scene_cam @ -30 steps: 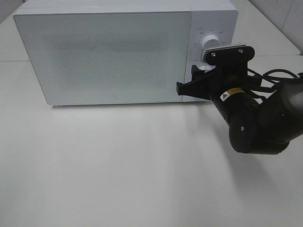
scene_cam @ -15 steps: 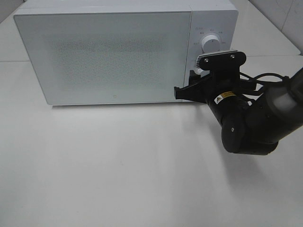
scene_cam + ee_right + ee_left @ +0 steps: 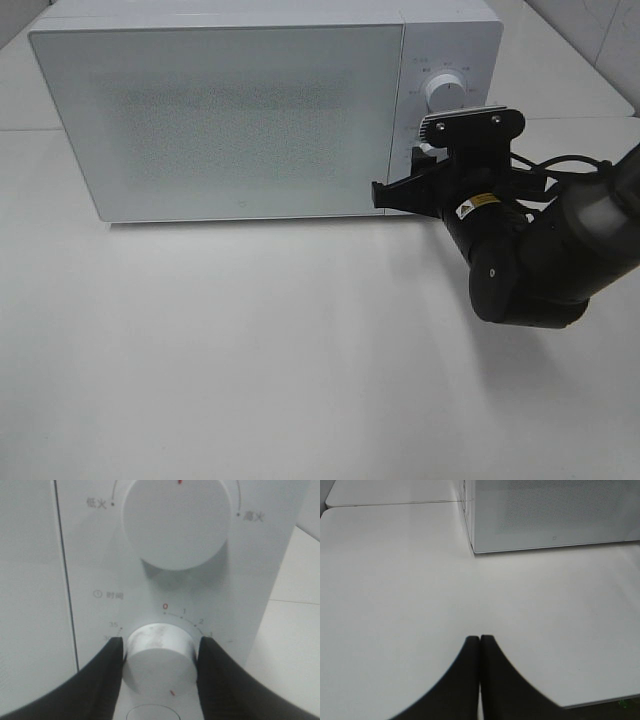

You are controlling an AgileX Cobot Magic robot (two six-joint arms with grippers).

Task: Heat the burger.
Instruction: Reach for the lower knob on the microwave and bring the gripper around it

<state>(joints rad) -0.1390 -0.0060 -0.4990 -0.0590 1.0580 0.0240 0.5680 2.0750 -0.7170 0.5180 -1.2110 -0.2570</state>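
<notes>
White table [image 3: 250, 350]: one white microwave oven [image 3: 220, 120], door closed, standing toward the far side.

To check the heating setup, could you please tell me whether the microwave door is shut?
Shut: the door lies flush with the control panel, no gap showing.
</notes>
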